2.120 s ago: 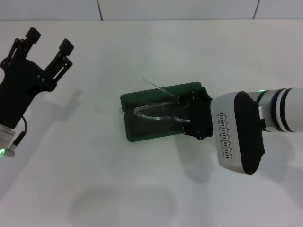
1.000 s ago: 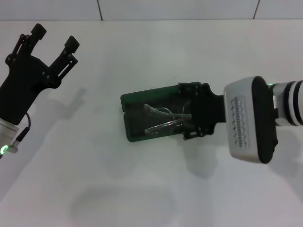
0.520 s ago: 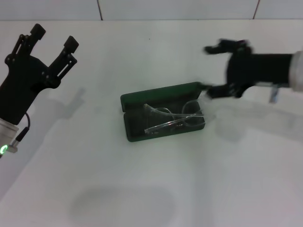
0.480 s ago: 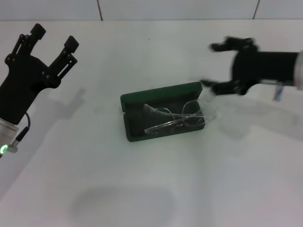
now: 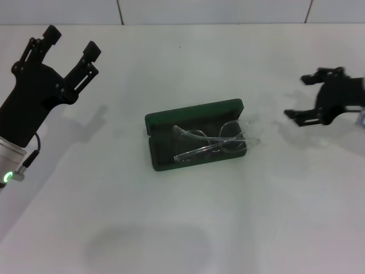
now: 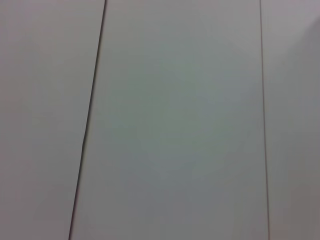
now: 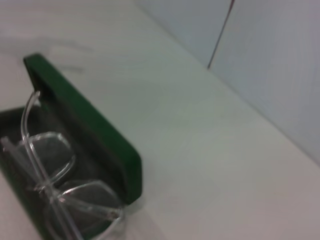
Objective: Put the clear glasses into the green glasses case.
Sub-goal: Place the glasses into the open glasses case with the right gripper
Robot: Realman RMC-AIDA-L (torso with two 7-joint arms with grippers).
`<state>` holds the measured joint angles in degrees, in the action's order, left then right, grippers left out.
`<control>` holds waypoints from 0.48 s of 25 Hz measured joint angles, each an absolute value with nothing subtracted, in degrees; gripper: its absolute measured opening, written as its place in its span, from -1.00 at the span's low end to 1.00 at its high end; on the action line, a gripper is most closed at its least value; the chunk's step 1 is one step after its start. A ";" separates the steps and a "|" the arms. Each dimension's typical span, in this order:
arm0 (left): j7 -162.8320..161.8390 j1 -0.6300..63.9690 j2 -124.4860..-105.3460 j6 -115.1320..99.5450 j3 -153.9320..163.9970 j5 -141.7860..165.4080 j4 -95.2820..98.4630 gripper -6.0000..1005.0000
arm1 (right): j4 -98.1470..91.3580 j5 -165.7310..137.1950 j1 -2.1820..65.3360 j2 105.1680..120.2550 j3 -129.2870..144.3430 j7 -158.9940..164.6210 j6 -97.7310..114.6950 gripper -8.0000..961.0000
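The green glasses case [image 5: 194, 113] lies open in the middle of the table, its lid propped up at the back. Inside it rest the clear glasses [image 5: 212, 142], one arm sticking up and the lens end overhanging the case's right end. In the right wrist view the case [image 7: 95, 135] and the glasses [image 7: 55, 185] appear close up. My right gripper [image 5: 311, 96] hovers open to the right of the case, apart from it, holding nothing. At the far left my left gripper [image 5: 71, 41] is raised and open, empty.
The white table [image 5: 182, 228] stretches around the case. A pale tiled wall [image 5: 217, 10] with dark seams runs along the back edge. The left wrist view shows only wall panels [image 6: 175, 125].
My right gripper let go of the glasses in the case and drew away to the right. The glasses stay in the case. The left arm shifted slightly.
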<state>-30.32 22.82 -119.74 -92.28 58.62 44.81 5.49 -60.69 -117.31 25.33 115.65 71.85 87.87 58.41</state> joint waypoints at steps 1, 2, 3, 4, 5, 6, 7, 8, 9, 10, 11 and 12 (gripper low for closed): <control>-30.32 22.85 -119.75 -92.28 58.62 44.83 5.44 0.72 | -60.40 -118.24 26.09 115.75 72.84 88.52 58.47 0.76; -30.32 22.87 -119.75 -92.28 58.62 44.83 5.39 0.72 | -60.04 -118.55 26.72 115.76 73.86 88.69 58.54 0.76; -30.32 22.90 -119.76 -92.28 58.63 44.83 5.36 0.72 | -59.75 -118.59 27.35 115.76 75.01 88.74 58.57 0.76; -30.31 22.91 -119.76 -92.27 58.62 44.83 5.34 0.72 | -59.54 -118.63 27.80 115.77 76.11 88.75 58.64 0.76; -30.31 22.99 -119.77 -92.28 58.62 44.83 5.31 0.72 | -59.45 -118.66 28.29 115.77 77.27 88.75 58.69 0.76; -30.31 23.05 -119.77 -92.28 58.63 44.83 5.28 0.72 | -59.42 -118.69 28.67 115.76 78.51 88.76 58.70 0.76; -30.33 23.13 -119.78 -92.27 58.63 44.83 5.24 0.72 | -59.41 -118.79 29.01 115.73 79.83 88.76 58.71 0.76; -30.37 23.20 -119.78 -92.21 58.62 44.83 5.21 0.72 | -59.40 -118.97 29.28 115.73 80.56 88.77 58.72 0.76; -30.43 23.26 -119.79 -92.08 58.62 44.83 5.20 0.72 | -59.40 -119.36 29.57 115.76 81.33 88.77 58.77 0.76; -30.48 23.27 -119.81 -91.92 58.62 44.83 5.21 0.72 | -59.39 -119.78 29.76 115.84 81.86 88.77 58.82 0.76; -30.51 23.31 -119.83 -91.84 58.63 44.83 5.23 0.72 | -59.38 -120.24 30.04 115.93 82.37 88.78 58.86 0.76; -30.53 23.37 -119.85 -91.82 58.63 44.83 5.23 0.72 | -59.38 -120.59 30.25 116.01 82.84 88.80 58.86 0.76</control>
